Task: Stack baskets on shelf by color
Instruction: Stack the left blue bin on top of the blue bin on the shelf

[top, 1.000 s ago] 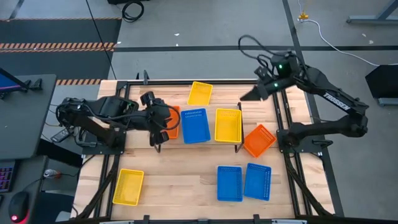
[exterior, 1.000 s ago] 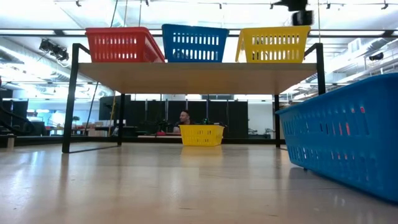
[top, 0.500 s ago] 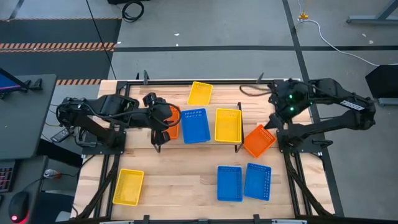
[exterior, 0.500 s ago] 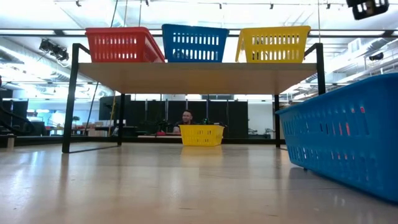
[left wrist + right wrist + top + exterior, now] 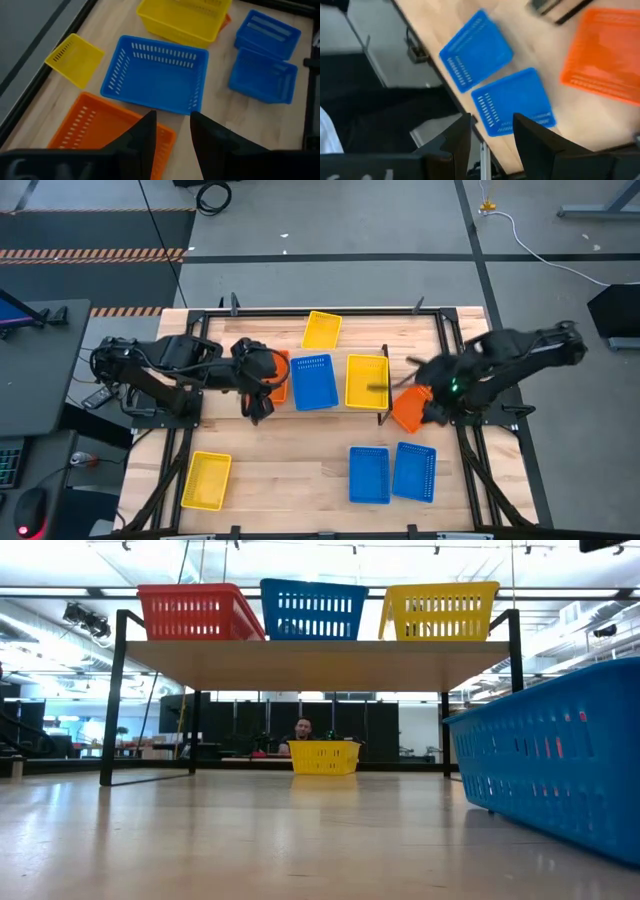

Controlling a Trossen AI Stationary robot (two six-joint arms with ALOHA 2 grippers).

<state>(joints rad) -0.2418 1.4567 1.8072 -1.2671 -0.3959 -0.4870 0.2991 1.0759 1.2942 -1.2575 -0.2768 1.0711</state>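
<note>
Your right gripper (image 5: 432, 395), fingers parted and empty, hangs over the loose orange basket (image 5: 413, 406), which sits off the shelf's (image 5: 372, 415) 3 o'clock end, long axis 1-to-7 o'clock; left gripper (image 5: 257, 406), parted, waits.

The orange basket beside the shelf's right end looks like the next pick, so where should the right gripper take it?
Probably on a long rim. The orange basket lies open side up and turned at an angle on the table, off the shelf. The right gripper, open, is already above it; coming straight down with one finger inside the thin mesh wall and one outside looks simplest, wrist turned to match.
</note>
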